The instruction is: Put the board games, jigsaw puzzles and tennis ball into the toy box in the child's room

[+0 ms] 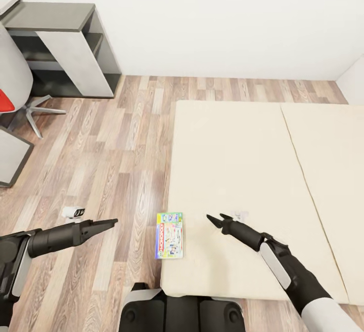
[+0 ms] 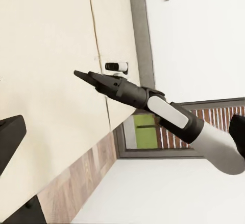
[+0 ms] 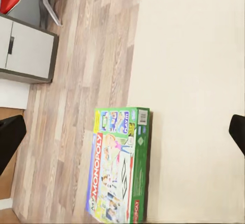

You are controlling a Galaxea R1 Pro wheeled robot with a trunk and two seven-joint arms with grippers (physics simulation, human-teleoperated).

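Beige bed (image 1: 242,170) holds a green-edged board game (image 1: 169,235) at its edge.

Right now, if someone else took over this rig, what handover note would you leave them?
Left end effector: wide open, empty, out over the wood floor beside the bed.
Right end effector: wide open, empty, above the mattress near its left edge.
Board game: the green-edged Monopoly box lies flat at the bed's near left corner, overhanging the edge, between the two arms and untouched.
Done: nothing in hand; no toy seen placed.
Left: grasp this box and carry it to the toy box; the other toys are still to be found.
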